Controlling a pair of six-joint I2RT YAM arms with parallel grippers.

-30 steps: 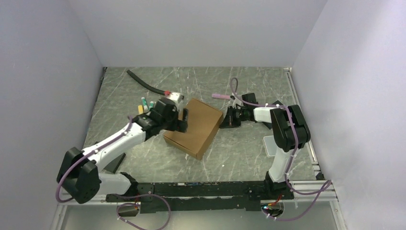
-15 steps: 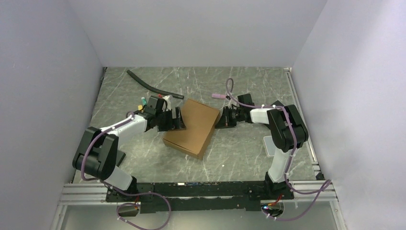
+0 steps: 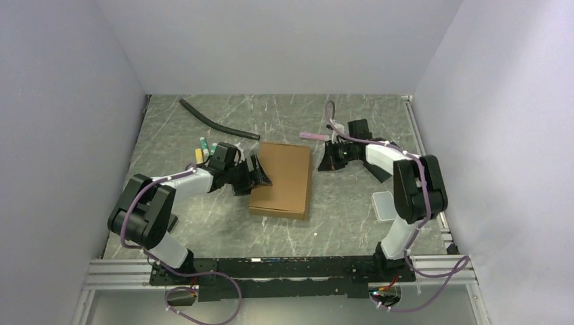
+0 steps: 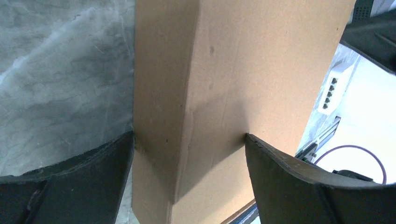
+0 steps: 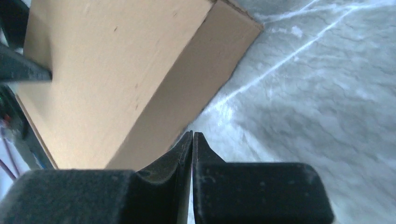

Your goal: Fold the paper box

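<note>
The paper box (image 3: 284, 177) is a closed brown cardboard mailer lying flat at the table's middle. My left gripper (image 3: 256, 177) is at its left edge with its jaws spread wide. In the left wrist view one fingertip (image 4: 126, 140) touches the foot of the box's side wall. The other rests on the box's (image 4: 233, 70) top face, so the left gripper (image 4: 190, 136) straddles that edge. My right gripper (image 3: 332, 156) is shut and empty just beyond the box's far right corner. In the right wrist view the right gripper (image 5: 193, 133) is near the box's (image 5: 107, 70) side wall, apart from it.
A black hose (image 3: 216, 124) lies at the far left. Coloured markers (image 3: 203, 147) lie by the left arm. A pink stick (image 3: 311, 135) lies behind the box. A translucent lid (image 3: 384, 205) lies near the right arm's base. Walls enclose three sides.
The box has turned counterclockwise and slid right, now squared to the table. My left gripper came down against its left edge. My right gripper drew back from the box's right corner.
</note>
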